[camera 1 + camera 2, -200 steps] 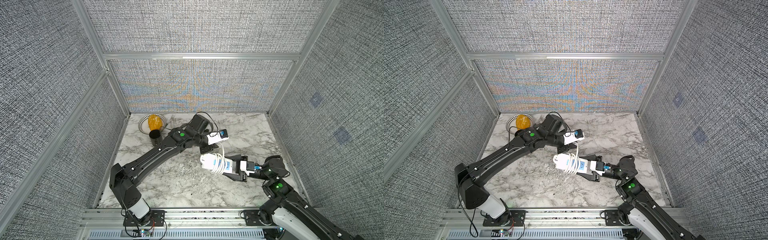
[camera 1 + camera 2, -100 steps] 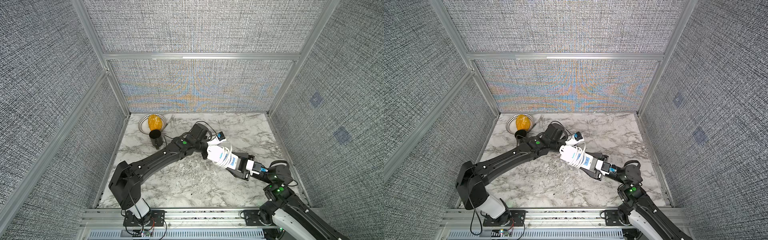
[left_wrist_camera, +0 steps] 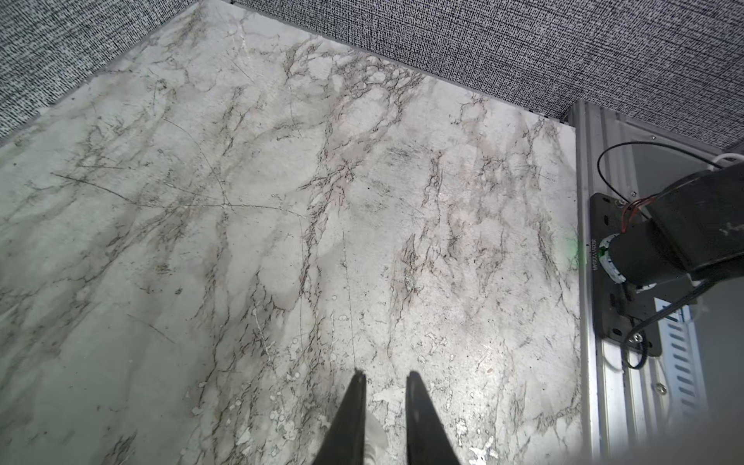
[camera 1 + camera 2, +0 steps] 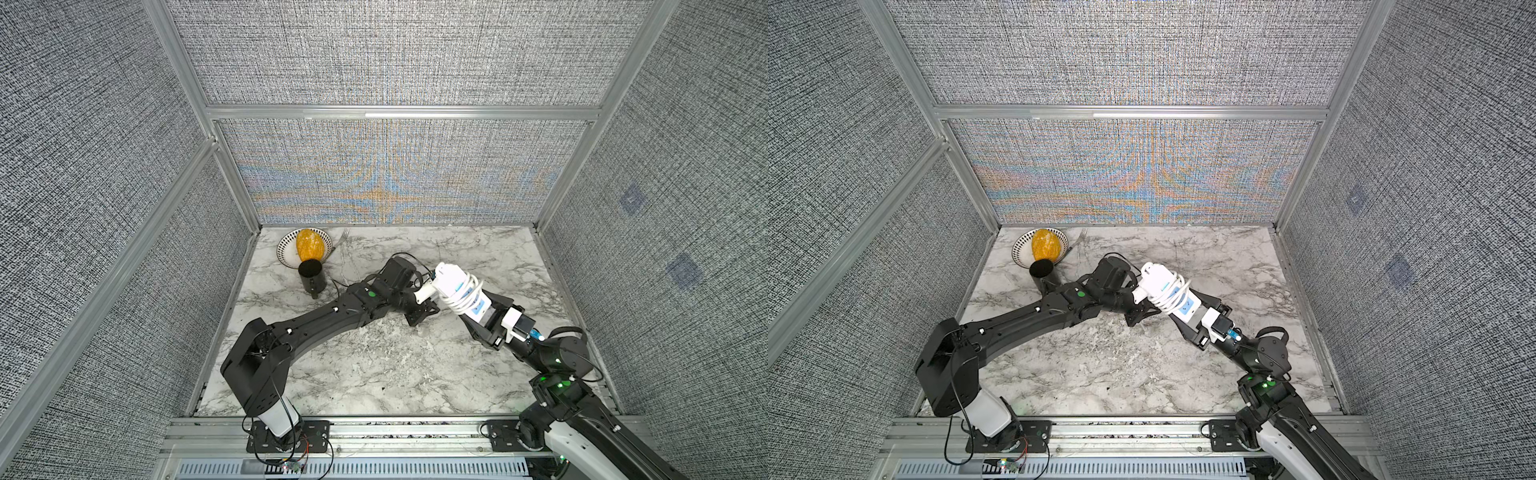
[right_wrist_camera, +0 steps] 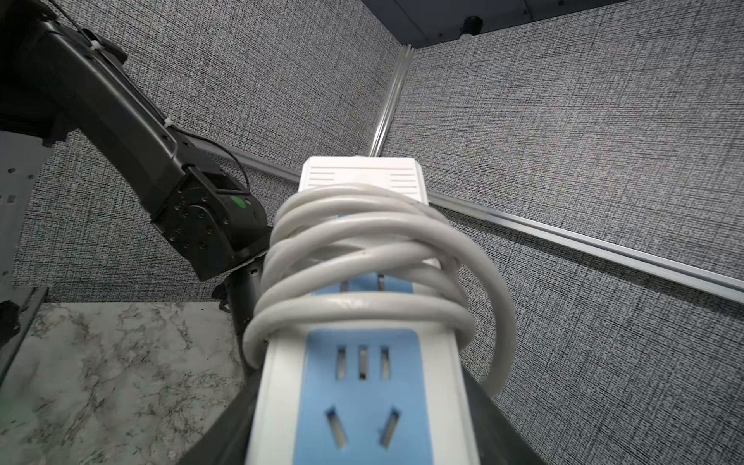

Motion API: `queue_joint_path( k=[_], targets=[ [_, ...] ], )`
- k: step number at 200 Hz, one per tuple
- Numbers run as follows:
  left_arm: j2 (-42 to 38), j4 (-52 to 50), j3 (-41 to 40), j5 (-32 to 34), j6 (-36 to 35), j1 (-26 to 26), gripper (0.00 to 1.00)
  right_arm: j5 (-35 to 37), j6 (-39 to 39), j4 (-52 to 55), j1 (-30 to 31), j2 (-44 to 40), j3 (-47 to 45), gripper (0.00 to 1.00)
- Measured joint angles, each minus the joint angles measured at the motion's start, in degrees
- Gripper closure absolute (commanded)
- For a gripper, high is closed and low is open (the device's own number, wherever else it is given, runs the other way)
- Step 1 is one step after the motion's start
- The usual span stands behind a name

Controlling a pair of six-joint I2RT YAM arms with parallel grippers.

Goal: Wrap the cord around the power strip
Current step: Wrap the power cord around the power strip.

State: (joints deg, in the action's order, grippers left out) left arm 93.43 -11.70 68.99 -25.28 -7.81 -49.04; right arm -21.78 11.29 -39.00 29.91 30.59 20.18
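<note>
No text legible; only a small printed line of characters (image 3: 594, 257), seemingly digits, on the black base plate (image 3: 604, 318), too blurred to transcribe.

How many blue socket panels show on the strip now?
2. One panel on the strip sits bare beside the cord coils; another peeks out between them. More may be hidden underneath.

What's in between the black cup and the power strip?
The left arm is. Its wrist end crosses the stretch from the cup to the strip, which the right hand holds up. Both top views show it.
</note>
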Motion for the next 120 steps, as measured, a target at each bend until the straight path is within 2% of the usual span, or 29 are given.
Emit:
queue_joint_path(
  k=[23, 52, 78, 120],
  targets=[
    [0.0, 0.3, -1.3, -0.2, 1.8, -0.1, 0.86, 4.5, 0.0, 0.8, -0.1, -0.6, 0.0, 1.00],
    [-0.6, 0.2, -2.0, 0.7, 2.8, -0.7, 0.94, 10.2, 0.0, 2.2, -0.1, -1.0, 0.0, 1.00],
    [-2.4, 0.1, -2.6, 2.1, 2.9, -1.4, 0.95, 13.0, 0.0, 4.3, -0.1, -0.7, 0.3, 1.00],
    [-3.8, 5.6, -5.9, 2.9, 3.4, -1.6, 0.79, 13.7, 0.5, 6.6, -0.2, 1.7, 2.0, 1.00]
  ],
)
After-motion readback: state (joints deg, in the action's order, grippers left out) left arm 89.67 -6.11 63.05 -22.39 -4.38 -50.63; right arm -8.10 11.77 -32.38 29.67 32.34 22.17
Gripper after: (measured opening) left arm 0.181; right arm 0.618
